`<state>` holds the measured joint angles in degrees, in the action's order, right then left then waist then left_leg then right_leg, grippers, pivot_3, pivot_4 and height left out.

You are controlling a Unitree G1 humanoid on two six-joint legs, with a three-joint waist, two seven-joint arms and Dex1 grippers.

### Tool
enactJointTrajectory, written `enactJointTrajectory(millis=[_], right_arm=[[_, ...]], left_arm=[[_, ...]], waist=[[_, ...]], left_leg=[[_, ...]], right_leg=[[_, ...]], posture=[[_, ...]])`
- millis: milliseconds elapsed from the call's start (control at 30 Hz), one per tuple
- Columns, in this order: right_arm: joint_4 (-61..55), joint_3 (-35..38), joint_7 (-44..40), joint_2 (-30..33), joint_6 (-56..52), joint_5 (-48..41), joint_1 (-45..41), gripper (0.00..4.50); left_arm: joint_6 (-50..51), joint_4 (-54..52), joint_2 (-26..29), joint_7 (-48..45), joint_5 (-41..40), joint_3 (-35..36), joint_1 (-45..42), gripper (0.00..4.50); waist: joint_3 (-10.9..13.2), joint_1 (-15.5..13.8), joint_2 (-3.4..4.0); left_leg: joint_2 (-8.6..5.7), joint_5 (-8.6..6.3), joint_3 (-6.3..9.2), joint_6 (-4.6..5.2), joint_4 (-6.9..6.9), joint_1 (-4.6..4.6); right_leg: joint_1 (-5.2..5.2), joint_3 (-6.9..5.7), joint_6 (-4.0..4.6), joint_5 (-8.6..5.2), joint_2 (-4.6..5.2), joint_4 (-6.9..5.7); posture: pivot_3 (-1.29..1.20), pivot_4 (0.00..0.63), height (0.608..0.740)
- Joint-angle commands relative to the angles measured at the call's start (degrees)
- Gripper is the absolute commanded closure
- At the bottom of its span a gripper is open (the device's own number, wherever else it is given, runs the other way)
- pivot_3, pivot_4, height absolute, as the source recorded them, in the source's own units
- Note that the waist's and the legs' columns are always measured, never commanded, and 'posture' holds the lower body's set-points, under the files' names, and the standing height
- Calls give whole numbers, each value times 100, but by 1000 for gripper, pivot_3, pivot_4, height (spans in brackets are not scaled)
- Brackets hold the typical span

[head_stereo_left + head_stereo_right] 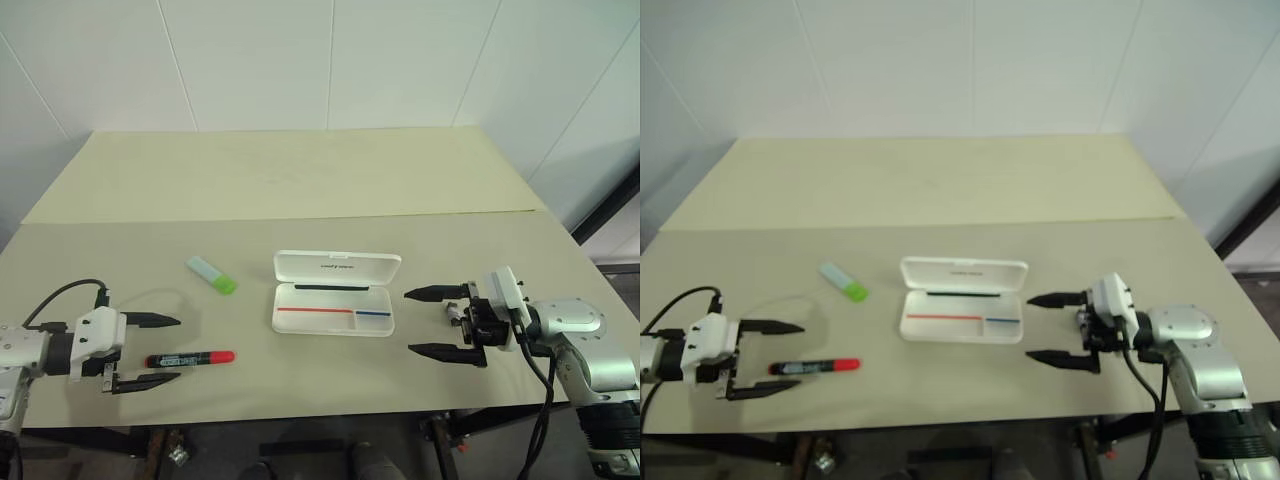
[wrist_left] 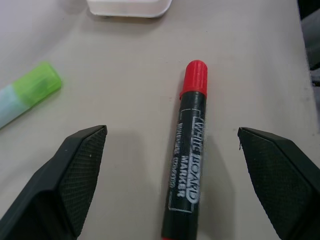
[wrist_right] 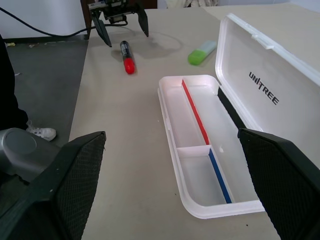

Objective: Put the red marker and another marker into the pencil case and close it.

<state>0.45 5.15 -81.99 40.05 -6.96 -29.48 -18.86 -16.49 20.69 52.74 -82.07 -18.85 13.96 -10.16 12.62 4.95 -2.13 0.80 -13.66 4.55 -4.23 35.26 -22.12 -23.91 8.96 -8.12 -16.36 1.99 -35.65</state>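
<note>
The worktop [image 1: 300, 190] carried every item. The pencil case [image 1: 335, 307] lay open at its centre, lid raised, tray empty. The right end effector [image 1: 438, 322] stood just beside the case's right end, jaws wide apart, holding nothing. The left end effector [image 1: 150, 350] was spread open around the barrel end of the red marker [image 1: 190, 358], fingers clear of it. The green-capped marker [image 1: 211, 275] lay behind the red marker, to the left of the case.
</note>
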Motion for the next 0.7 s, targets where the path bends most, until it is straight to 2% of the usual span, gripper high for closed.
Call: enactJointTrajectory(millis=[33,267,300,400,700], right_arm=[[-193,118,86,51,123,-39,99,34],[-408,158,240,80,149,-65,320,34],[-423,160,255,82,152,-66,335,6],[-448,161,311,79,157,-62,341,0],[-315,119,369,51,244,-11,218,0]], left_arm=[[-360,382,-50,-81,201,-265,-268,0],[-646,818,-73,-150,349,-585,-564,0],[-645,843,-86,-154,324,-588,-576,186],[-652,896,-103,-97,320,-602,-604,880],[-637,948,-139,14,351,-626,-650,3857]], waist=[[0,-1,0],[0,2,0],[0,0,0],[0,-1,0],[0,-7,0]], left_leg=[[1,0,0,0,0,0],[3,0,0,0,0,0],[3,0,0,0,0,0],[3,0,0,0,1,1],[4,2,-2,3,11,3]], right_leg=[[0,0,-5,3,-2,0],[-1,0,-18,10,-4,-2],[0,0,-18,10,-4,-3],[0,0,-17,9,-4,-5],[1,1,-5,3,-4,-14]], posture=[[0,150,740],[0,150,740],[0,150,740],[0,150,740],[0,150,740]])
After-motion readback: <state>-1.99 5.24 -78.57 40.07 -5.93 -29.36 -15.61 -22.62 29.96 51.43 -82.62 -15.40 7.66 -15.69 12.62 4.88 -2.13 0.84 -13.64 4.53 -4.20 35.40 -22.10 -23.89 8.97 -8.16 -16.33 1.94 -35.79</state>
